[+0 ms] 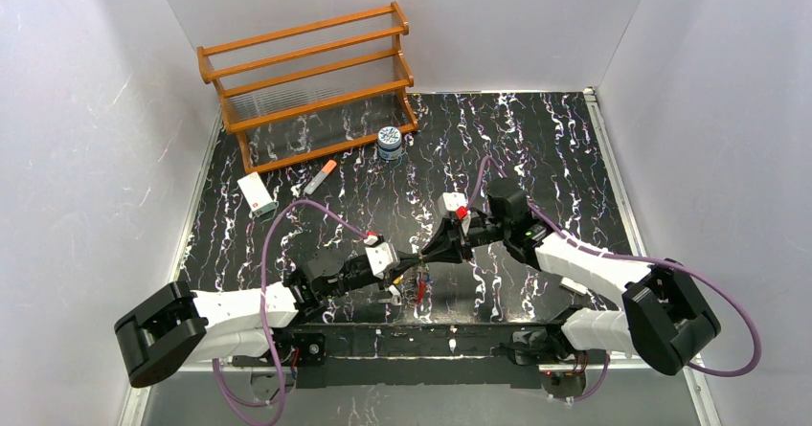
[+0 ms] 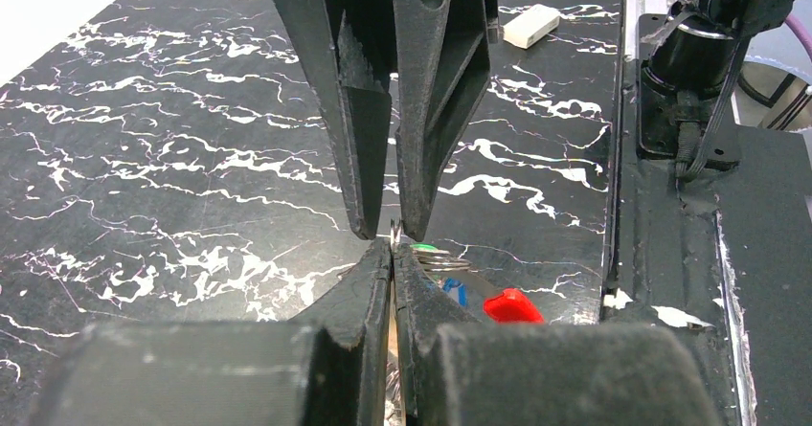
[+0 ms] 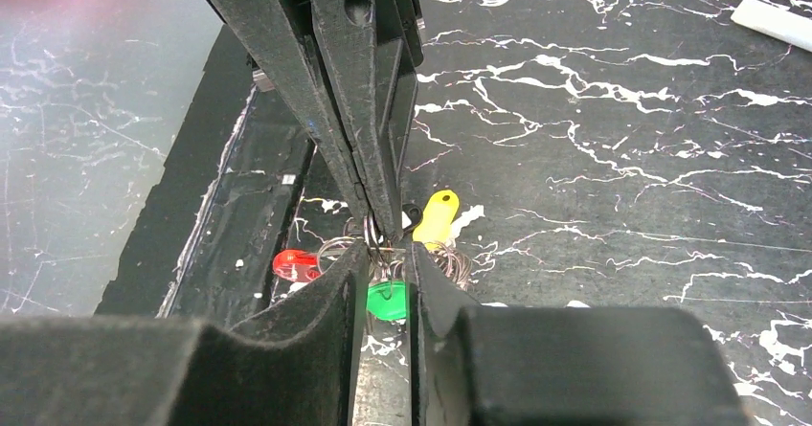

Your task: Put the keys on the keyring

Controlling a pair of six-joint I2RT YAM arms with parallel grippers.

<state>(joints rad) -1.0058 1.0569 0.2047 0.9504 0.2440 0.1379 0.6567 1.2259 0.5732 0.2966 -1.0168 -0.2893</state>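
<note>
Left tool (image 2: pixel 393 251) pinches the keyring and right tool (image 3: pixel 388 254) is closing on it.

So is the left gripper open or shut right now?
Shut. In its wrist view the left gripper has its fingers nearly touching, pinching thin silver wire, apparently the keyring.

The top view looks down from high behind both arm bases (image 1: pixel 308 347) toward the far wall (image 1: pixel 498 24), taking in the whole surface (image 1: pixel 536 139) from afar. Each wrist view sits just behind its own claw, low and very close. The view from the left claw (image 2: pixel 393 249) faces the right claw (image 2: pixel 390 227) head-on, and the reverse. Both share the meeting tips and the keys (image 3: pixel 436 217) below them, which look small from the top.
</note>
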